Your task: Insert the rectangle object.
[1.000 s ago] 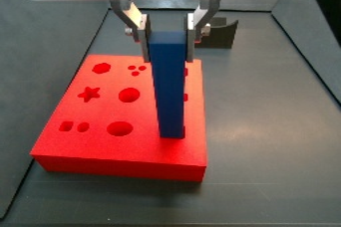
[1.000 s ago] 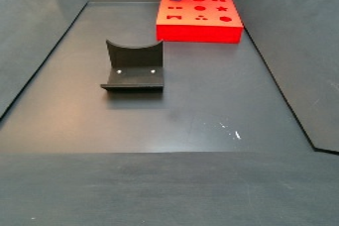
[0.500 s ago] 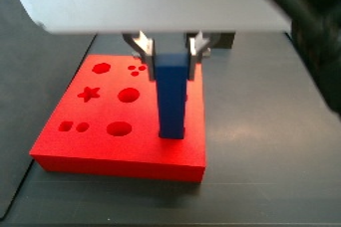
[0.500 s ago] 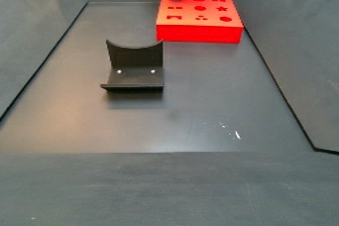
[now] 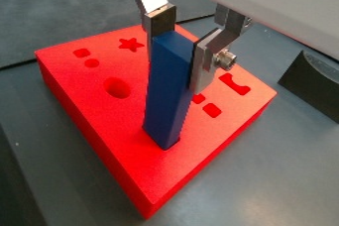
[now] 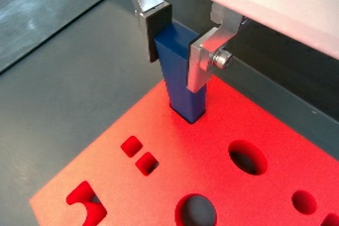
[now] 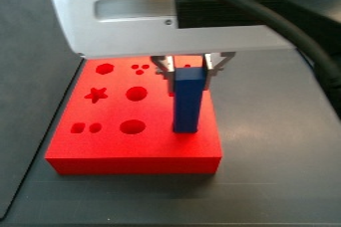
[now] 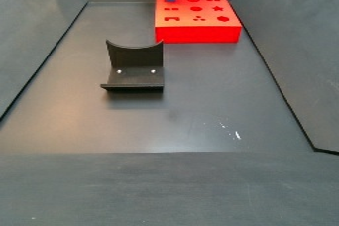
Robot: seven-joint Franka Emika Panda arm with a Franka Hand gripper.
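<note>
Step in hand, as I judge it: seating the rectangle object point(image 5: 169, 86) in its slot in the red board point(image 5: 126, 146). To do it well, keep the bar plumb, press straight down with no sideways drag, and release only once it stops sinking; any tilt would likely jam the smooth sides against the slot edges.

Gripper point(image 5: 185, 34) hangs above the board's edge region, jaws clamped on the bar's upper end; silver finger plates point(image 6: 205, 59) flank it on two opposite faces in both wrist views.

The bar stands upright directly below the gripper point(image 7: 192, 67), lower end entered in the board point(image 7: 94, 151) in a side view. Seating depth not readable.

Dark curved holder point(image 8: 133, 66) sits well apart on the floor.
</note>
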